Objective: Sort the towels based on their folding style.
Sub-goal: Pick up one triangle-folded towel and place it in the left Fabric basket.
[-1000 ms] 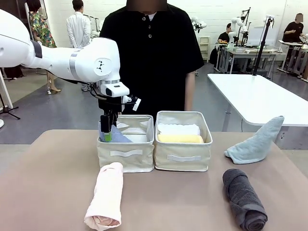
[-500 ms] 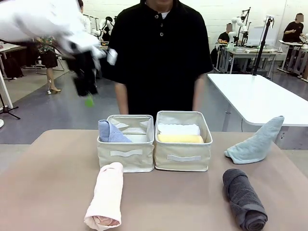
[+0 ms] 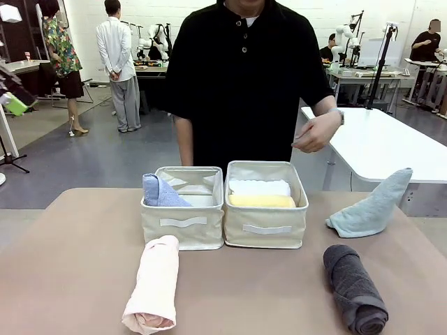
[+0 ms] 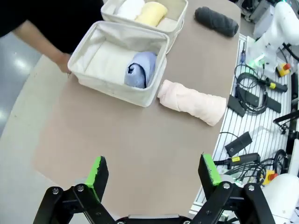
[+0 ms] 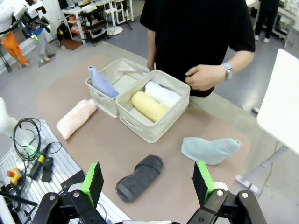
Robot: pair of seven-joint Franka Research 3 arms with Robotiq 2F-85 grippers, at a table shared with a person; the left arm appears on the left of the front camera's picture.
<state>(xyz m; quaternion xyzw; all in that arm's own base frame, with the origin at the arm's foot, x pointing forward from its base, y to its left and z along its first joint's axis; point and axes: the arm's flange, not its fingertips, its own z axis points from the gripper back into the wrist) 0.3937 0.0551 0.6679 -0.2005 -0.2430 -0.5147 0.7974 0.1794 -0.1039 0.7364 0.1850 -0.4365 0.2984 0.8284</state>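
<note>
A blue-grey cone towel (image 3: 159, 190) stands in the left cream basket (image 3: 183, 230). White (image 3: 259, 187) and yellow (image 3: 261, 201) rolls lie in the right basket (image 3: 265, 230). On the table, a pink roll (image 3: 154, 283) lies before the left basket, a dark grey roll (image 3: 354, 287) at front right, and a light blue cone (image 3: 370, 206) on its side at the right. My left gripper (image 4: 154, 171) hangs open high above the table's left end, with nothing in it. My right gripper (image 5: 147, 184) is open and empty too, high over the near right side.
The person stands behind the baskets with one hand (image 3: 314, 132) raised at waist height. A white table (image 3: 377, 143) stands behind on the right. Cables and boxes (image 4: 252, 93) lie on a white rack beside the table's near edge.
My left gripper rose out of the left basket, leaving the blue-grey cone there, and swung up and away to the left. The person lifted a hand.
</note>
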